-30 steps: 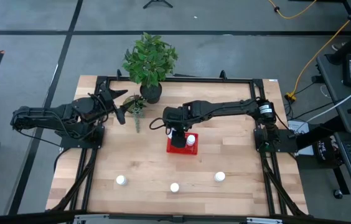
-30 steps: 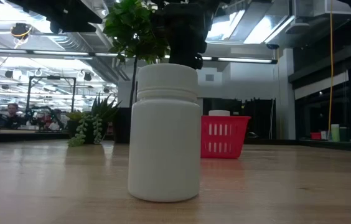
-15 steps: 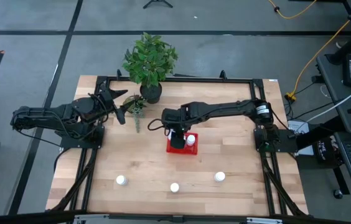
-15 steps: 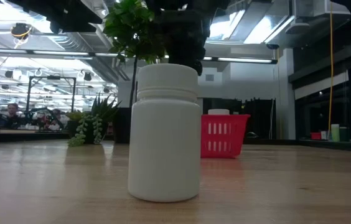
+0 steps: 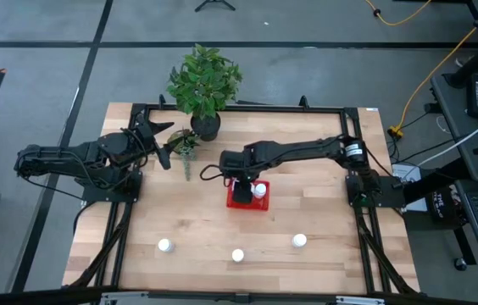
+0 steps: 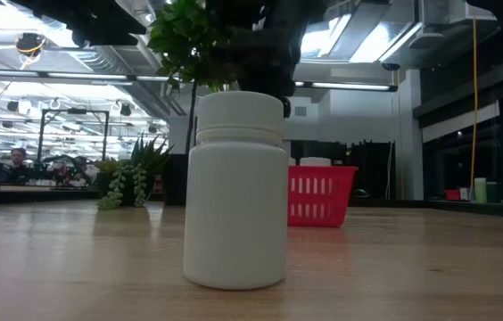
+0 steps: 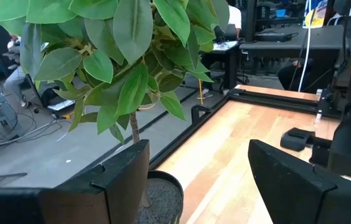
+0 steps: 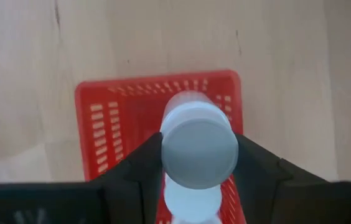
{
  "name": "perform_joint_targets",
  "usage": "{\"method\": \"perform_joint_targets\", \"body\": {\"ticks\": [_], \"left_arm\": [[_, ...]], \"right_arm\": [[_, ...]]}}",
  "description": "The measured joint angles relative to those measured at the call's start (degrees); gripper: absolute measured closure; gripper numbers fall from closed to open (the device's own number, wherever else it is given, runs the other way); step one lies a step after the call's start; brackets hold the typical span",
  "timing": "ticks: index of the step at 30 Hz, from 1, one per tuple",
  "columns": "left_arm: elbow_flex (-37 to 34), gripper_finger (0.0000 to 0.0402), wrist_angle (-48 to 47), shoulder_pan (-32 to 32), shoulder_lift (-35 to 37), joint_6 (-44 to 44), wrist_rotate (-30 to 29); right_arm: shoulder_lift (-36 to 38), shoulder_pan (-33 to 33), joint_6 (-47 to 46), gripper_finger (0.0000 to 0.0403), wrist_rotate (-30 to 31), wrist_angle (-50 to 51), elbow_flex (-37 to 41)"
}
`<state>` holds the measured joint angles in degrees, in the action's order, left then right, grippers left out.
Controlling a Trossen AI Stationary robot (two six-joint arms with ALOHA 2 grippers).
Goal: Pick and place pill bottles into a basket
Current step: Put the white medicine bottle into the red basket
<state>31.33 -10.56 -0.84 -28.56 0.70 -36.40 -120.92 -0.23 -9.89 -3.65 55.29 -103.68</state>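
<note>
One pill bottle (image 8: 199, 147) sits clamped in the right hand (image 8: 198, 163) above the red basket (image 8: 107, 124); left hand (image 7: 194, 180) open, empty

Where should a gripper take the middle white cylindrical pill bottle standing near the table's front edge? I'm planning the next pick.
Judging by its pose, grip the middle white cylindrical pill bottle across its round body, just under the cap, coming straight down from above. It stands upright on the wooden table with open space all around, its neighbours well apart. The low view shows a straight-sided body, which should suit two flat fingers.
</note>
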Motion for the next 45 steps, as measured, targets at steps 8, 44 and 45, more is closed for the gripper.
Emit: {"method": "perform_joint_targets", "body": {"ticks": [8,44,45], "left_arm": [[0.0,0.0135,0.0,0.0,0.0,0.0,0.0],[0.0,0.0135,0.0,0.0,0.0,4.9,0.0],[0.0,0.0135,0.0,0.0,0.0,5.7,0.0]], "right_arm": [[-2.3,0.0,-0.1,0.0249,-0.5,-0.1,0.0],[-1.9,2.5,-2.1,0.0144,15.8,20.0,-20.1],[-0.5,3.4,-2.3,0.0145,18.2,20.7,-20.8]]}}
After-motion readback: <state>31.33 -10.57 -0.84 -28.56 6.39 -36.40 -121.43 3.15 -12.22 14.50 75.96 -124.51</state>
